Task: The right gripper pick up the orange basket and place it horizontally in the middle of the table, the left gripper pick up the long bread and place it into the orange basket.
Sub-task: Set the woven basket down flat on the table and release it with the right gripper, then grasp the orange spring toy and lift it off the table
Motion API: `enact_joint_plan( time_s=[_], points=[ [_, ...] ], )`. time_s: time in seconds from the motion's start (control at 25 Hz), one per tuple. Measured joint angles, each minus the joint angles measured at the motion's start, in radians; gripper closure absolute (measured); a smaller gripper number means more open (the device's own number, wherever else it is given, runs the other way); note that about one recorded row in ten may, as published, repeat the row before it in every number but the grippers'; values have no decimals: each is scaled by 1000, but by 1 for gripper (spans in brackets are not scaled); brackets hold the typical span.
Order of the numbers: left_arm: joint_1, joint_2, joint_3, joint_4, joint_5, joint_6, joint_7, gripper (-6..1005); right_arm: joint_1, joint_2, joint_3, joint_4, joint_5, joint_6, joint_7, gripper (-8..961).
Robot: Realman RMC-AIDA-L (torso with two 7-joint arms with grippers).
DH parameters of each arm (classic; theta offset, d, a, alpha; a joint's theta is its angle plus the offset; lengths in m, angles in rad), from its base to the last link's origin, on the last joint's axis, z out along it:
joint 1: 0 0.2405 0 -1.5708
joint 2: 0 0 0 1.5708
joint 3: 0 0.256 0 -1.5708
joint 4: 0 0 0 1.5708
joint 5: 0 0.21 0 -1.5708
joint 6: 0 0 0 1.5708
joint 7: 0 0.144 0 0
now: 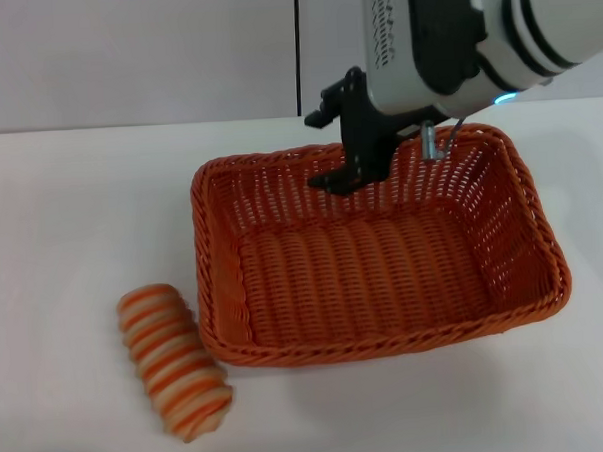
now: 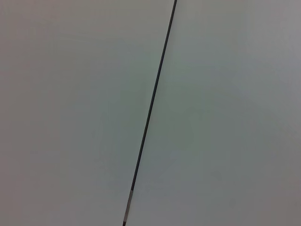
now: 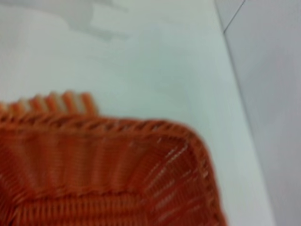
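Observation:
The orange basket lies flat on the white table, its long side running left to right, near the middle. My right gripper is above the basket's far rim, open, both black jaws in the air. The long bread, striped orange and cream, lies on the table just outside the basket's front left corner. The right wrist view shows a corner of the basket with the bread beyond its rim. My left gripper is out of view.
A grey wall with a dark vertical seam stands behind the table. The left wrist view shows only a pale panel crossed by a dark seam. Bare tabletop lies left of the basket and in front of it.

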Motion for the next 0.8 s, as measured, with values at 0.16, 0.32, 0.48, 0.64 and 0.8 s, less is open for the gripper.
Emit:
enact_joint_plan(
  time_s=[0.16, 0.32, 0.48, 0.64, 0.8],
  points=[
    [-3, 4, 18, 18, 3, 1, -9, 157, -50, 0, 23, -108, 33, 18, 25, 272],
    [-27, 8, 86, 110, 5, 5, -113, 157, -175, -1, 55, -262, 147, 17, 34, 272],
    [-67, 10, 182, 283, 5, 0, -303, 157, -347, 0, 77, -371, 334, -60, 37, 272],
    [-109, 11, 306, 496, 9, -11, -538, 157, -527, 0, 93, -433, 564, -130, 6, 272],
    [-151, 18, 480, 754, 86, -80, -828, 157, -708, 1, 136, -394, 870, -144, -132, 272]
  ],
)
